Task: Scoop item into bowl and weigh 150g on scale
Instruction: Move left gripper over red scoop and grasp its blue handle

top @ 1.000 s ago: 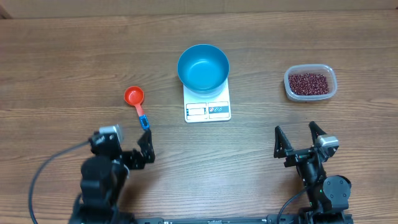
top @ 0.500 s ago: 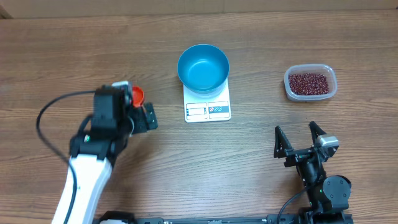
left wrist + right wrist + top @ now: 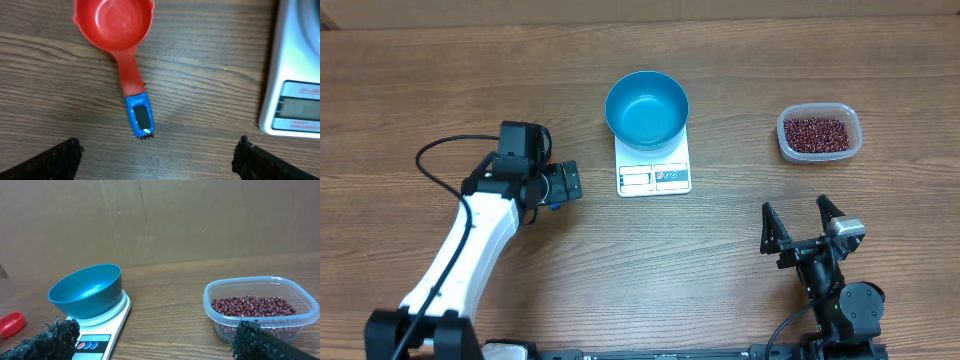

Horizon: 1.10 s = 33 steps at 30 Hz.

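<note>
We hold the left end effector point(image 3: 157, 159) spread wide over the red plastic scoop point(image 3: 127, 65), its blue-tipped handle point(image 3: 139, 115) pointing straight back at it, with the dark red-brown beans point(image 3: 817, 132) far right in a clear tub point(image 3: 781, 136).

A red plastic measuring scoop with a blue-wrapped handle end point(image 3: 128, 70) lies flat on the brown wood-grain tabletop point(image 3: 210, 55), just ahead of the left gripper point(image 3: 160, 160). Its cup faces up and its handle points back toward the gap between the fingertips. A clear rounded-rectangular plastic tub point(image 3: 212, 311) sits ahead and to the right of the right gripper point(image 3: 155, 341). A brown cardboard wall point(image 3: 200, 220) stands beyond it.
</note>
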### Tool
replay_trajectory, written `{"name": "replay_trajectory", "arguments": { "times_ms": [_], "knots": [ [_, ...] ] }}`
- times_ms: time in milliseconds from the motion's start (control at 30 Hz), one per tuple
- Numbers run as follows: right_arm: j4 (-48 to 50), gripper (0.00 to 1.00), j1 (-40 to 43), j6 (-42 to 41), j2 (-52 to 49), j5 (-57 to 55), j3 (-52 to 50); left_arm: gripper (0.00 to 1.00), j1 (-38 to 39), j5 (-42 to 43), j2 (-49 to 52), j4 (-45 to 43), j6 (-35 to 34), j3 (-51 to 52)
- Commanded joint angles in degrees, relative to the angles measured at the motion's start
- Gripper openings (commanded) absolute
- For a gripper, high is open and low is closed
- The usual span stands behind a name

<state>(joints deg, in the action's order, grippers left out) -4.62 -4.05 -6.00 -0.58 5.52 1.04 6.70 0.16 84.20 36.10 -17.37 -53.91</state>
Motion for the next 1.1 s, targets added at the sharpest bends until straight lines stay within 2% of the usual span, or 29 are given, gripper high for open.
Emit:
{"name": "replay_trajectory", "arguments": {
  "times_ms": [0, 567, 733, 1067],
  "knots": [
    [0.2, 1.00, 0.2, -0.4, 0.4, -0.5, -0.6, 1.00, -0.3, -0.4, 2.9, -1.1, 1.1, -1.6],
    [0.2, 1.00, 0.2, -0.4, 0.4, -0.5, -0.6, 1.00, -0.3, -3.3, 7.0, -6.4, 0.3, -1.6],
    [0.2, 1.00, 0.2, -0.4, 0.4, -0.5, -0.6, 1.00, -0.4, -8.9, 7.5, -6.6, -4.2, -1.6],
    [0.2, 1.00, 0.2, -0.4, 0.4, -0.5, -0.6, 1.00, -0.3, -9.1, 10.4, -9.3, -5.0, -1.6]
  ]
}}
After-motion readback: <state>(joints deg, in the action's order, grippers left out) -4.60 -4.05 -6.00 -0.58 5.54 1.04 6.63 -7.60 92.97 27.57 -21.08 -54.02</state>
